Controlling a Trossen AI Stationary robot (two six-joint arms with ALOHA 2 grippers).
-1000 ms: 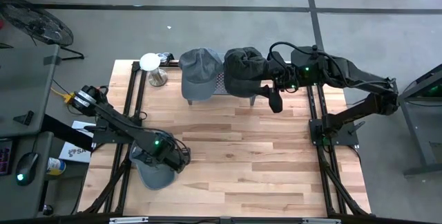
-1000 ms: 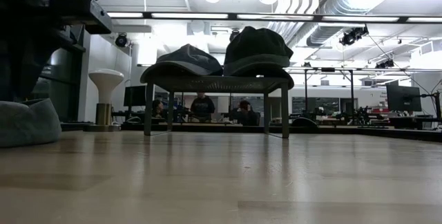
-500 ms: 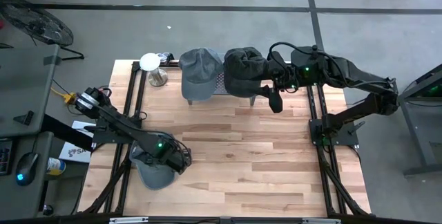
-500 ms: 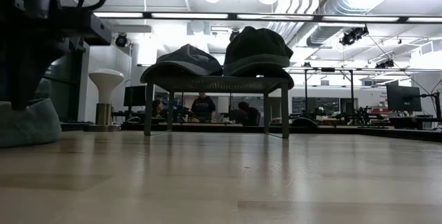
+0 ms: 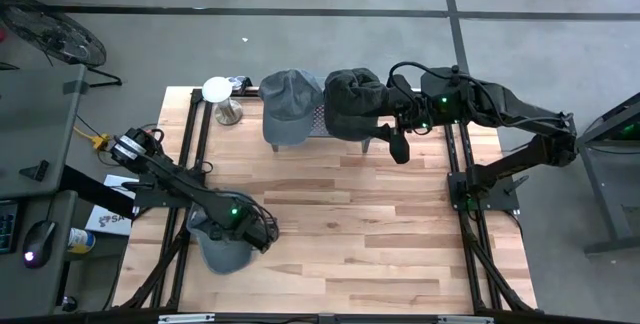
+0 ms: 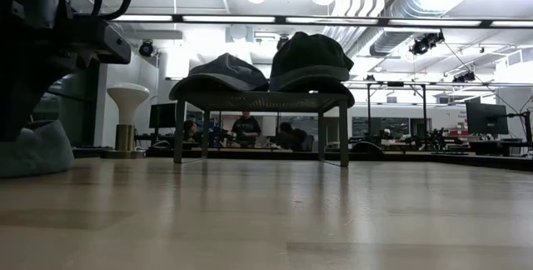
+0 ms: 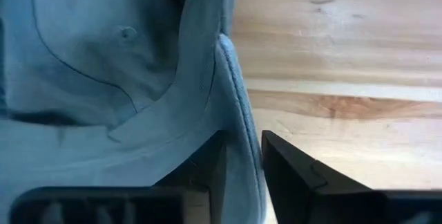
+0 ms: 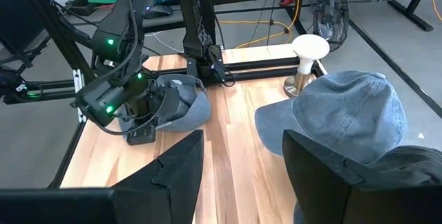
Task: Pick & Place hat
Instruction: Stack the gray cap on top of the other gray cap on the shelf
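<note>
Left gripper [image 7: 242, 162] pinching edge of blue-grey cap [image 5: 222, 249] lying at table's [image 5: 400, 244] near-left corner. Seat fabric fully between fingers before lifting, lift straight. Right gripper [image 8: 242, 175] spread, empty, waiting beside rack [image 5: 320, 119] holding two caps.

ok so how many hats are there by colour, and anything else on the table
blue-grey hats: 2 – one on the rack, one on the table at the left gripper
dark hat: 1, on the rack
mesh rack: 1
white-topped stand: 1
total: 5
</note>
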